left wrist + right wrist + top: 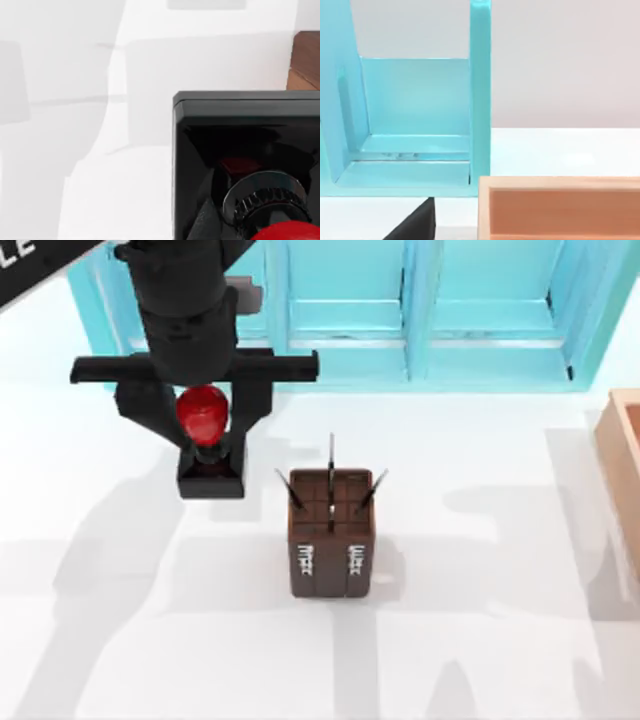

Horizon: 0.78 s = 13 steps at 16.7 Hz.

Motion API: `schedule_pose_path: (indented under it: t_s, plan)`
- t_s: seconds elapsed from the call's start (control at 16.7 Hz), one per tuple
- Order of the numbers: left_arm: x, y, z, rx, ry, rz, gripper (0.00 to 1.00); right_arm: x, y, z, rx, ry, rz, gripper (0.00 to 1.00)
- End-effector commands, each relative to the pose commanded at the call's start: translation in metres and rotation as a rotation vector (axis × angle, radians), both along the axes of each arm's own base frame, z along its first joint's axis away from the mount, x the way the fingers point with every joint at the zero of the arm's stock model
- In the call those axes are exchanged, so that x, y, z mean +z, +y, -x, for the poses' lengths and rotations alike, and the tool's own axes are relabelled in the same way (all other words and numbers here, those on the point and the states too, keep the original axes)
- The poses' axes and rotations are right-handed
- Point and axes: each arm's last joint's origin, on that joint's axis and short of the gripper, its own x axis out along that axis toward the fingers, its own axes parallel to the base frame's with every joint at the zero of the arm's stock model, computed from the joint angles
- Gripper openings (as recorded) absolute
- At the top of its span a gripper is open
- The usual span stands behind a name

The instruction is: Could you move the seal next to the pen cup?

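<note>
**Open bench around the cup, crowded at the back left**

The cup (333, 535) stands mid-bench with pens (331, 472) sticking up above its top, blocking any low pass straight over it. The seal (207, 445) stands near the cup's back left, a strip of bare bench (480, 640) between them. The left tool (205, 425) closes around the seal's knob, its arm filling the space above. A teal shelf (440, 315) walls off the back edge. A tray (622, 470) sits at the right edge. The front and right-hand bench lies bare.
</note>
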Motion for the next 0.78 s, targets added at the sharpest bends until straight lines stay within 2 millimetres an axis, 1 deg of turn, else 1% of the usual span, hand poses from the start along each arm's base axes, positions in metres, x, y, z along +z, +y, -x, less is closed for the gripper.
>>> schedule_pose_path:
  t_s: [0.42,0.48,0.78]
  plan:
    - [0.0000,0.0000,0.0000,0.000,0.000,0.000,0.98,0.0000,0.0000,0.0000,0.000,0.000,0.000,1.00]
    - [0.0000,0.0000,0.0000,0.000,0.000,0.000,1.00,0.0000,0.0000,0.0000,0.000,0.000,0.000,1.00]
    - [0.0000,0.0000,0.0000,0.000,0.000,0.000,1.00,0.0000,0.0000,0.0000,0.000,0.000,0.000,1.00]
